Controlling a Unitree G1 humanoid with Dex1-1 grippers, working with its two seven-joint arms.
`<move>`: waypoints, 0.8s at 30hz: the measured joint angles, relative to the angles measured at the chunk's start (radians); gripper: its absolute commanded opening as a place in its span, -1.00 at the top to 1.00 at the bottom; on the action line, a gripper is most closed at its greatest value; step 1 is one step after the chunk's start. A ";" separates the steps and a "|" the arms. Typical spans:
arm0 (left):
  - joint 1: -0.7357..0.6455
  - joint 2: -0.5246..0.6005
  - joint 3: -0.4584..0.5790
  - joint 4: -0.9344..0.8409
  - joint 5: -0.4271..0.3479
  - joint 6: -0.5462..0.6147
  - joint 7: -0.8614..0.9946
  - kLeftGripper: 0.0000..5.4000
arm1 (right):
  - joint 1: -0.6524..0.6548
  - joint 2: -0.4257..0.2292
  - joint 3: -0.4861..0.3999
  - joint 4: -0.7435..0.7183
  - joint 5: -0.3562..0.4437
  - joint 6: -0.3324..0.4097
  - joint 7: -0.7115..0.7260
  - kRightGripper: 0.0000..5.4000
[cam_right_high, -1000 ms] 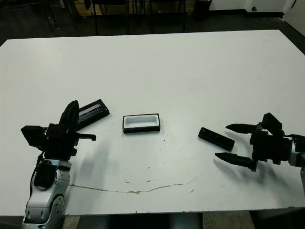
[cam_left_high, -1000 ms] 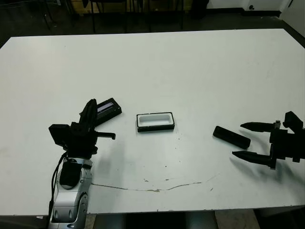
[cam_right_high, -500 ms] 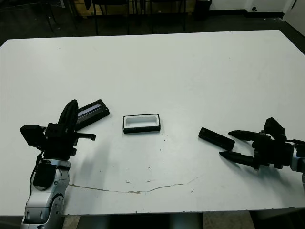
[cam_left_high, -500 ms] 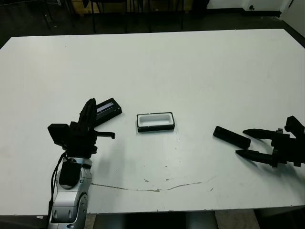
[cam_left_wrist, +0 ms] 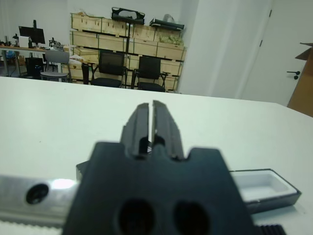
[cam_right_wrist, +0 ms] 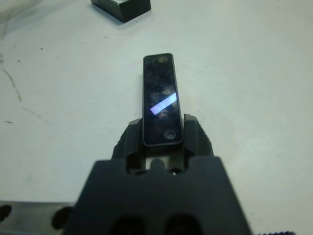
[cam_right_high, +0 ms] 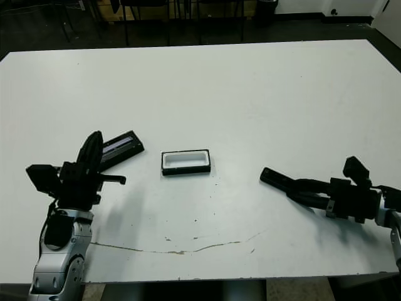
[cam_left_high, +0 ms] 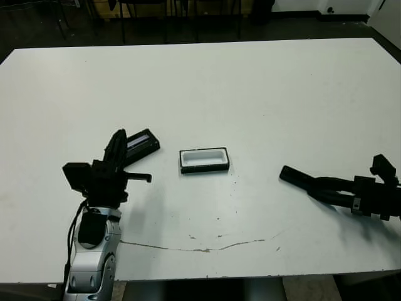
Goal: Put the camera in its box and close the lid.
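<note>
The camera is a black bar lying on the table at the right. My right gripper is shut on the end nearest it. In the right wrist view the camera sticks out forward from between the fingers. The box sits open near the table's middle, white lining showing. The lid lies flat to the left of the box, its pale stripe up. My left gripper is shut and holds nothing, standing just beside the lid, nearer to me.
A thin crack line runs across the white table near the front edge. Chairs and stacked crates stand beyond the far edge of the table.
My right gripper's open fingers have shut on the camera's near end. The left arm, box and lid have not moved.
</note>
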 measured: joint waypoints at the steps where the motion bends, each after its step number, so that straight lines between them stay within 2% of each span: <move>1: 0.000 0.000 0.000 0.000 0.000 0.000 0.001 1.00 | 0.003 0.000 0.000 -0.012 0.000 0.008 -0.001 0.79; 5: 0.000 0.000 0.000 0.000 0.001 0.000 0.001 1.00 | 0.022 -0.007 -0.005 -0.062 -0.002 0.029 -0.022 0.79; 14: 0.002 0.000 -0.001 0.000 0.007 0.000 0.002 1.00 | 0.019 0.028 -0.097 -0.071 0.012 -0.003 -0.167 0.79; 20: 0.004 -0.001 -0.002 -0.001 0.005 -0.001 0.002 1.00 | -0.155 0.042 -0.096 -0.070 0.024 -0.033 -0.170 0.79; 24: 0.008 -0.002 -0.002 -0.004 0.004 -0.001 0.002 1.00 | -0.293 0.054 -0.035 -0.068 0.019 0.059 -0.165 0.79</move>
